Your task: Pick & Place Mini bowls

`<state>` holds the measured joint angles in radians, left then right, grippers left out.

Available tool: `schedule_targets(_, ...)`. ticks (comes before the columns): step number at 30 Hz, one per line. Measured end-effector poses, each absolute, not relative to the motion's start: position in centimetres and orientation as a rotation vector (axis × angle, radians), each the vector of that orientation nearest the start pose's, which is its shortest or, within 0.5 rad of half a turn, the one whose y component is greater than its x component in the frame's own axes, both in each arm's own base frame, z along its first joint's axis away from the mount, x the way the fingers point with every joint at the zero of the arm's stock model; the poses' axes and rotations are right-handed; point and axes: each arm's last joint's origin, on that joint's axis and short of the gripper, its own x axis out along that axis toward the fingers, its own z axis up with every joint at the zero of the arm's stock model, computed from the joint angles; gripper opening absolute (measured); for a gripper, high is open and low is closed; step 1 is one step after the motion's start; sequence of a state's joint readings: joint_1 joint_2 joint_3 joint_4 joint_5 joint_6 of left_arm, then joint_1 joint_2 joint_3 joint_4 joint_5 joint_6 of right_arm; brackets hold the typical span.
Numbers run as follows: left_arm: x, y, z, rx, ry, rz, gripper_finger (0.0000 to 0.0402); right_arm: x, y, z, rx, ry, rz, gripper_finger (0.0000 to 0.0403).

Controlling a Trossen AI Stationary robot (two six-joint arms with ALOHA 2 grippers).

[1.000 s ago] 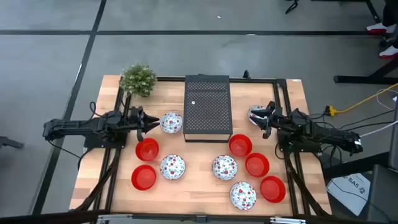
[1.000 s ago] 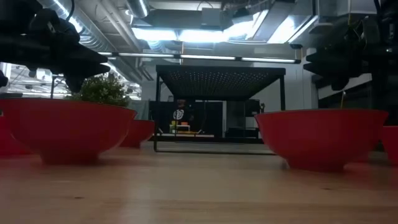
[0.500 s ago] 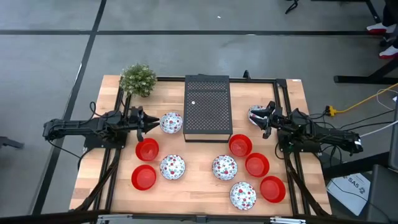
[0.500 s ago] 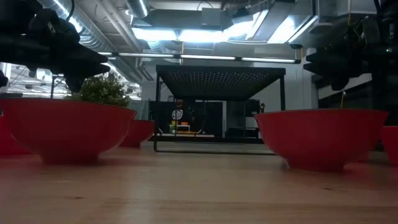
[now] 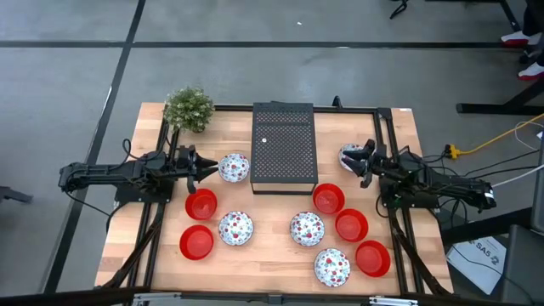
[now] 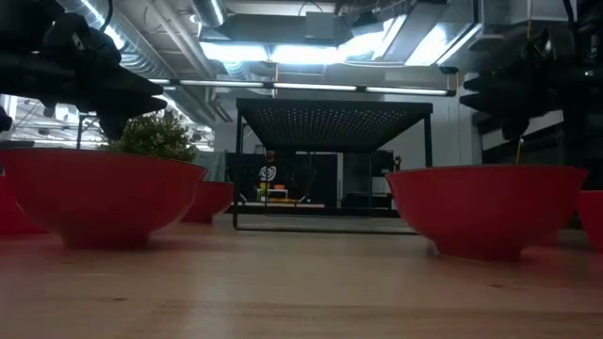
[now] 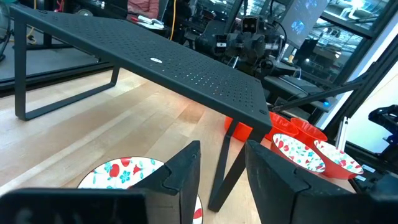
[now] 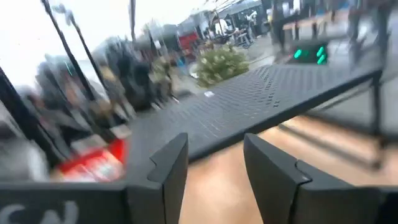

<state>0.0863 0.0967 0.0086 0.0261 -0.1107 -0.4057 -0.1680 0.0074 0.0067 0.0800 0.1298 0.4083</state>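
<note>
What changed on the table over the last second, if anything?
Nothing visibly changed. The left claw hangs open by a speckled bowl left of the black box, holding nothing. The right claw sits at another speckled bowl on the box's right. The other bowls and the plant lie as before.
</note>
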Motion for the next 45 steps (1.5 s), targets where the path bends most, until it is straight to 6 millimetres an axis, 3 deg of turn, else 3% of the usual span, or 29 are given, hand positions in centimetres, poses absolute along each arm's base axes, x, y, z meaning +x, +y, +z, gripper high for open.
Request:
schedule_targets(5,10.2,1.2,16.1,-0.404,0.021,0.207,0.0121,9.5,-2.1,17.6,0.971,-0.264,-0.252,0.0157)
schedule_targets(8,10.2,1.2,16.1,-0.403,0.021,0.207,0.0123,9.4,-2.3,17.6,1.133,-0.326,-0.292,0.0157)
schedule_targets(14,10.2,1.2,16.1,-0.404,0.021,0.207,0.0120,9.3,-2.5,17.6,1.206,-0.386,-0.341,0.0157)
schedule_targets(21,10.2,1.2,16.1,-0.404,0.021,0.206,0.0123,9.9,-1.7,17.3,1.064,-0.151,-0.112,0.0157)
schedule_targets(25,10.2,1.2,16.1,-0.404,0.021,0.206,0.0119,10.1,-1.5,17.7,1.033,-0.041,-0.089,0.0157)
schedule_targets(28,10.2,1.2,16.1,-0.403,0.022,0.206,0.0118,10.2,-1.5,19.6,0.998,0.000,-0.100,0.0157)
schedule_targets(35,10.2,1.2,16.1,-0.404,0.021,0.206,0.0120,11.4,-1.7,26.1,0.861,0.158,-0.167,0.0157)
schedule_targets(40,10.2,1.2,16.1,-0.404,0.021,0.207,0.0119,13.9,-1.5,30.2,0.804,0.306,-0.152,0.0157)
schedule_targets(45,10.2,1.2,16.1,-0.404,0.021,0.207,0.0123,17.4,-0.5,33.1,0.775,0.439,-0.081,0.0157)
